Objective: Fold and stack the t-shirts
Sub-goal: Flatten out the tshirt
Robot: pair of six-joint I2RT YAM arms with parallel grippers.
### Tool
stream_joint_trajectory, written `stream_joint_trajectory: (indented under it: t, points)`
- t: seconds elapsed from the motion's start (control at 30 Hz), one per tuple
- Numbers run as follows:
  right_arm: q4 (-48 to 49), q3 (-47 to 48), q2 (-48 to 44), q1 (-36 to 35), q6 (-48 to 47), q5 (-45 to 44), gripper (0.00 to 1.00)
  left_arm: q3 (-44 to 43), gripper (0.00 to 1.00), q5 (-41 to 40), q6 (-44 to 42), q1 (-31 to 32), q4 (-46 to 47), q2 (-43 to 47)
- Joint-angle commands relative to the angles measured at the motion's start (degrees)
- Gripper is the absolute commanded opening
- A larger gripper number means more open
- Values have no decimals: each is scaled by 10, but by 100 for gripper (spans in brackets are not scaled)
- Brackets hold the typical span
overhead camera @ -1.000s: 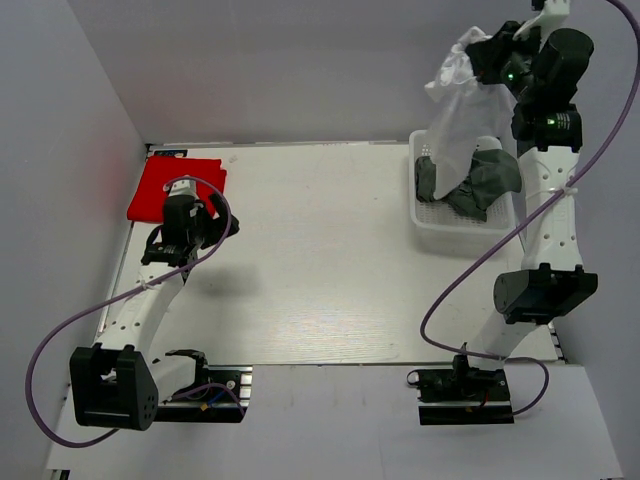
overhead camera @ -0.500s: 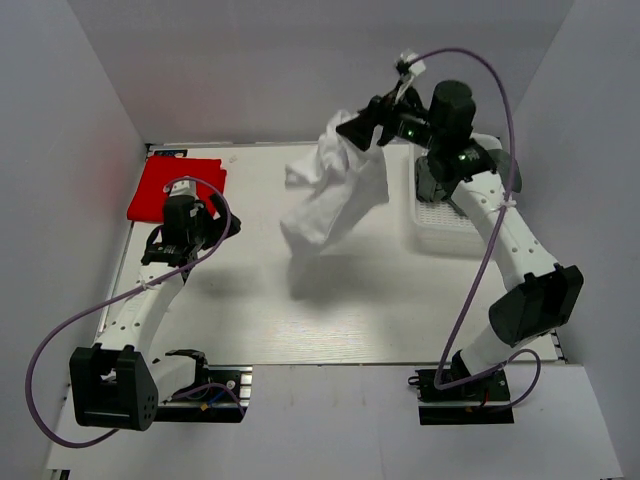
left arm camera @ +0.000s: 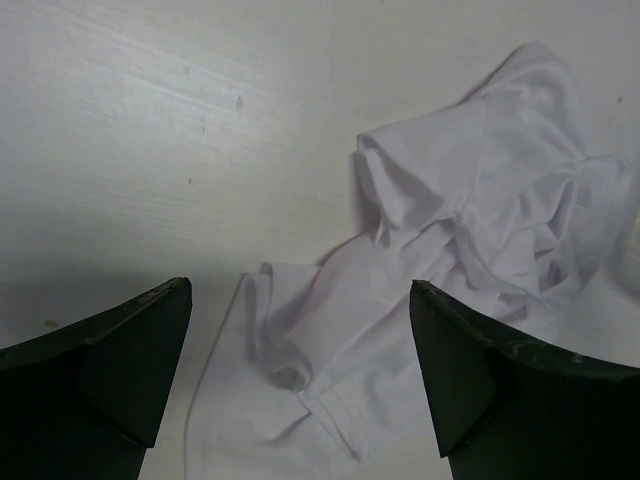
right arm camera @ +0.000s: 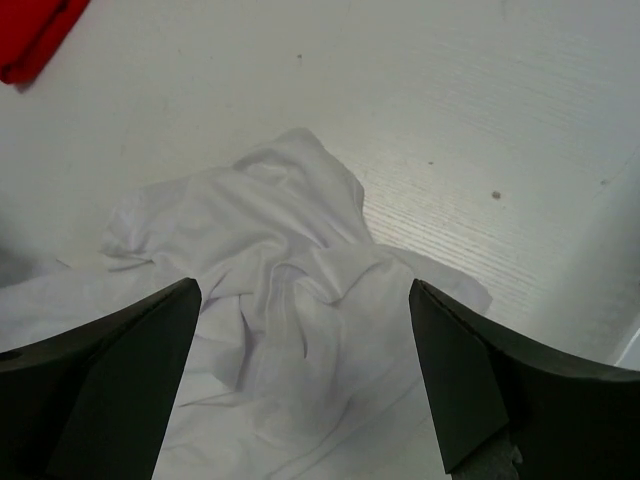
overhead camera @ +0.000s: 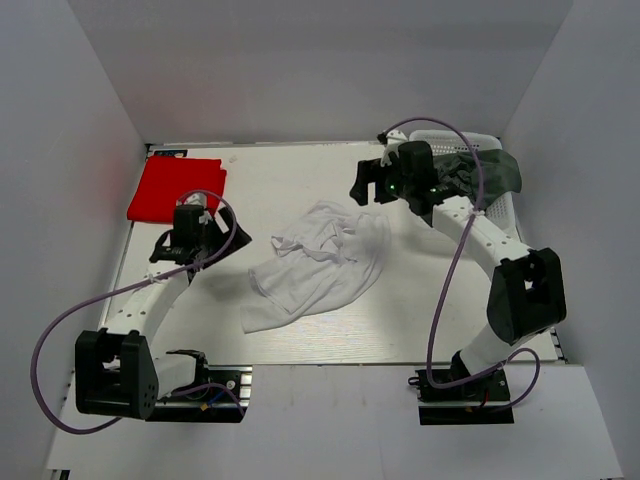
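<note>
A white t-shirt (overhead camera: 315, 265) lies crumpled in the middle of the table, also seen in the left wrist view (left arm camera: 470, 220) and the right wrist view (right arm camera: 280, 290). A red t-shirt (overhead camera: 178, 188) lies folded flat at the far left corner, its edge showing in the right wrist view (right arm camera: 30, 35). A dark grey-green t-shirt (overhead camera: 485, 172) is bunched in the basket. My right gripper (overhead camera: 365, 182) (right arm camera: 305, 288) hangs open above the white shirt's far right edge, holding nothing. My left gripper (overhead camera: 225, 240) (left arm camera: 300, 290) is open just left of the white shirt, empty.
A white lattice basket (overhead camera: 455, 137) stands at the far right corner, behind the right arm. Grey walls close in the table on the left, back and right. Bare tabletop (overhead camera: 300, 180) lies between the red shirt and the basket.
The right arm swung from above the basket to the left and down, opened, and let the white t-shirt fall onto the table's middle. The left gripper turned slightly toward it.
</note>
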State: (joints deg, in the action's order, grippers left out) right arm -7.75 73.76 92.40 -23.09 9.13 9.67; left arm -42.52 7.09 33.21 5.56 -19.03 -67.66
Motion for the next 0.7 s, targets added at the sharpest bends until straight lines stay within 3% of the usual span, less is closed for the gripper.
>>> stream_joint_trajectory:
  t: [0.0,0.17,0.27,0.53,0.63,0.67]
  points:
    - [-8,-14,2,-37,-34,-47,90,42,100,18,38,12,-36,17]
    - [-21,-16,51,-61,-9,-167,90,98,95,18,60,28,-59,45]
    - [-19,-20,69,-61,16,-200,90,104,85,18,60,39,-52,53]
    - [14,-18,110,-56,30,-238,90,75,76,29,48,76,-14,-13]
    - [14,4,143,-56,45,-255,90,63,66,29,48,89,-8,-37]
    - [19,9,162,-54,45,-258,90,63,56,29,48,95,-2,-37]
